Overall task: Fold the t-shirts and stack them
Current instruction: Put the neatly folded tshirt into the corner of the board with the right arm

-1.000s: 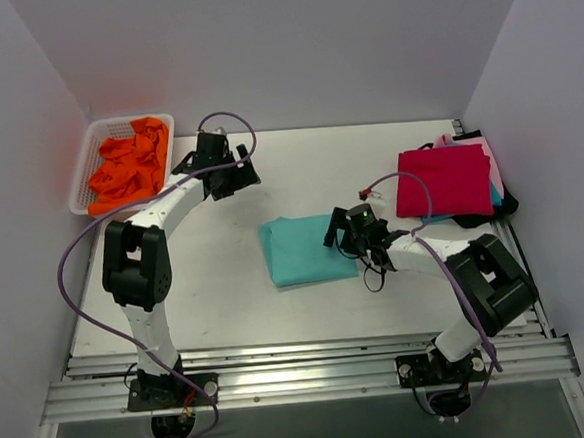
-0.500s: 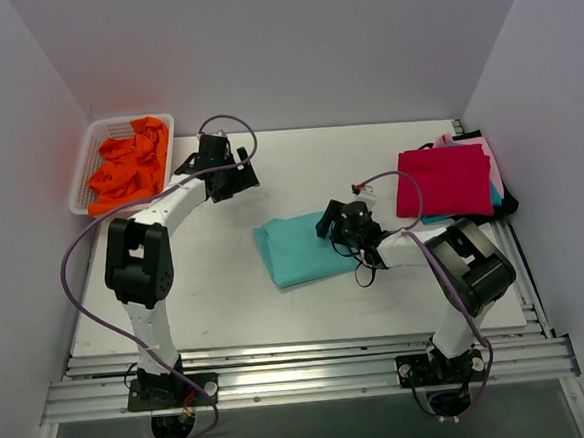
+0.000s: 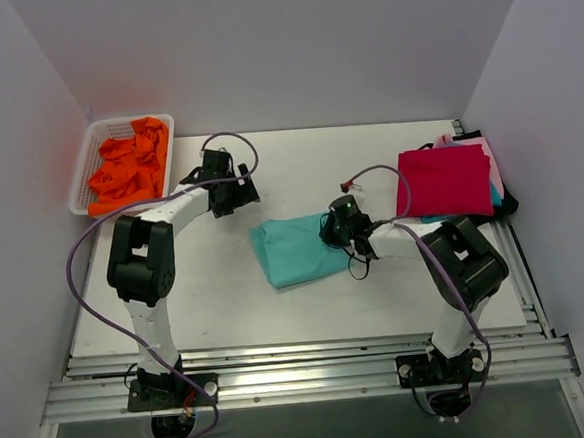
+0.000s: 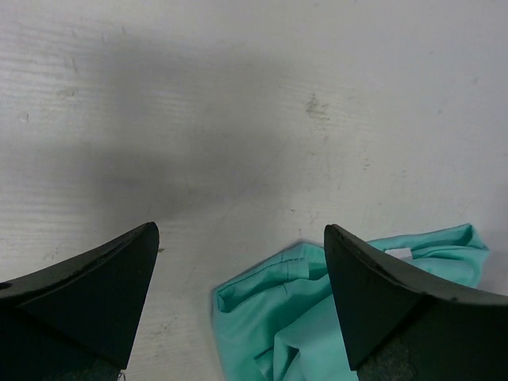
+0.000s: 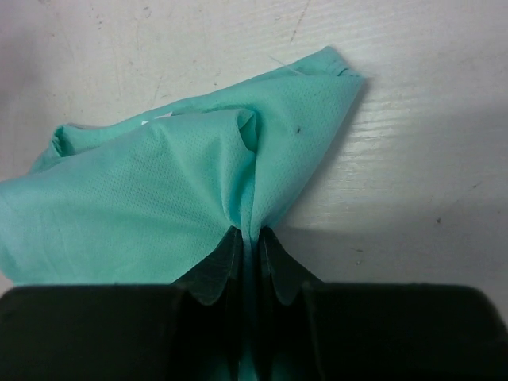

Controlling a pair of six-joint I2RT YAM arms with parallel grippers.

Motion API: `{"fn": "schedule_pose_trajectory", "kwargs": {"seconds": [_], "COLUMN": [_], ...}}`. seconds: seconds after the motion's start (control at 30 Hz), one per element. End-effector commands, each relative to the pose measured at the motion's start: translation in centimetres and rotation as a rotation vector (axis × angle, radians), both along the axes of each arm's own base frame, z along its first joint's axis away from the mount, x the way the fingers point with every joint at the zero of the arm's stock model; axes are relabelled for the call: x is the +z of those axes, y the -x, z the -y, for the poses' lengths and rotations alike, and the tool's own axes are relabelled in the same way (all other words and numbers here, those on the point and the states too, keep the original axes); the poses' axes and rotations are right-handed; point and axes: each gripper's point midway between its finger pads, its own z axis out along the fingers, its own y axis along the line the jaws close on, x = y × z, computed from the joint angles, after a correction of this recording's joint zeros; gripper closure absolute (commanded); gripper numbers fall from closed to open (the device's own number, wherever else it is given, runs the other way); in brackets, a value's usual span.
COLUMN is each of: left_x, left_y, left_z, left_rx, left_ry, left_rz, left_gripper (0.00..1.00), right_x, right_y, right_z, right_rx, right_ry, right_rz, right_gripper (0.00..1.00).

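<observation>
A folded teal t-shirt (image 3: 292, 249) lies in the middle of the table. My right gripper (image 3: 335, 226) is at its right edge, shut on a pinch of the teal cloth (image 5: 246, 182), which bunches up between the fingers (image 5: 214, 266). My left gripper (image 3: 232, 191) hovers open just past the shirt's far-left corner (image 4: 274, 294), touching nothing. A stack of folded t-shirts with a crimson one on top (image 3: 446, 180) sits at the right. Crumpled orange t-shirts (image 3: 128, 165) fill the basket at the back left.
The white mesh basket (image 3: 83, 173) stands by the left wall. Under the crimson shirt show pink, teal and black layers (image 3: 499, 196). A metal rail (image 3: 302, 364) runs along the table's near edge. Purple cables loop from both arms.
My right gripper has moved left onto the teal shirt's right edge and shut on it, pushing the shirt slightly left. My left gripper has dropped a little nearer the shirt, still open.
</observation>
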Motion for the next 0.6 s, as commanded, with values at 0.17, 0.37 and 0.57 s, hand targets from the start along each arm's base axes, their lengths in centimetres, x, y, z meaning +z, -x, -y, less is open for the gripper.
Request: {"fn": "schedule_pose_trajectory", "kwargs": {"seconds": [0.17, 0.37, 0.57], "left_x": [-0.4, -3.2, -4.7], "left_y": [0.5, 0.9, 1.2], "left_z": [-0.5, -0.1, 0.0], "left_rx": [0.036, 0.015, 0.010], "left_ry": [0.033, 0.056, 0.077], "left_rz": [0.067, 0.047, 0.035], "left_gripper": [0.06, 0.06, 0.06], "right_x": [6.7, 10.1, 11.2], "right_y": [-6.4, -12.6, -15.8], "right_z": [1.2, 4.8, 9.4], "right_rx": [-0.040, -0.105, -0.187], "right_ry": [0.190, 0.329, 0.448], "right_rz": [0.006, 0.016, -0.002], "right_gripper": [1.00, 1.00, 1.00]}}
